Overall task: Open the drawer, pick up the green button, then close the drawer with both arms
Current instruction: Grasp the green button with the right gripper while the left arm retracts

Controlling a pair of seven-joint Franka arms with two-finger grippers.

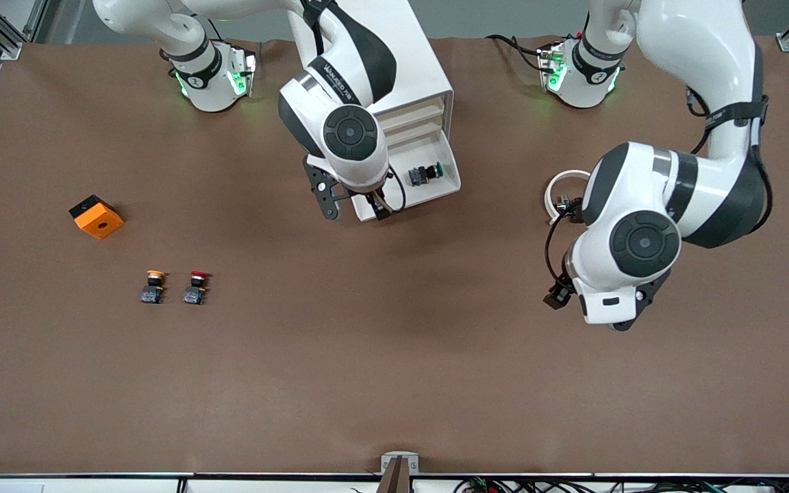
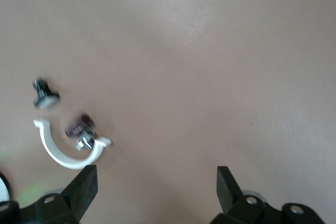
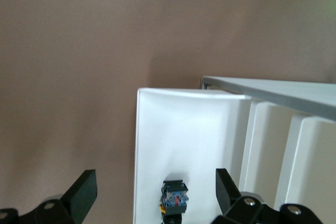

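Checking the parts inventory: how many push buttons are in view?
3: the green button lies in the open drawer; the yellow button and red button sit side by side, nearer the front camera. Closed drawers may hide more.

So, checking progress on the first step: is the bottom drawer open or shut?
Open. The drawer is pulled out from the cabinet, with the green button lying exposed inside it.
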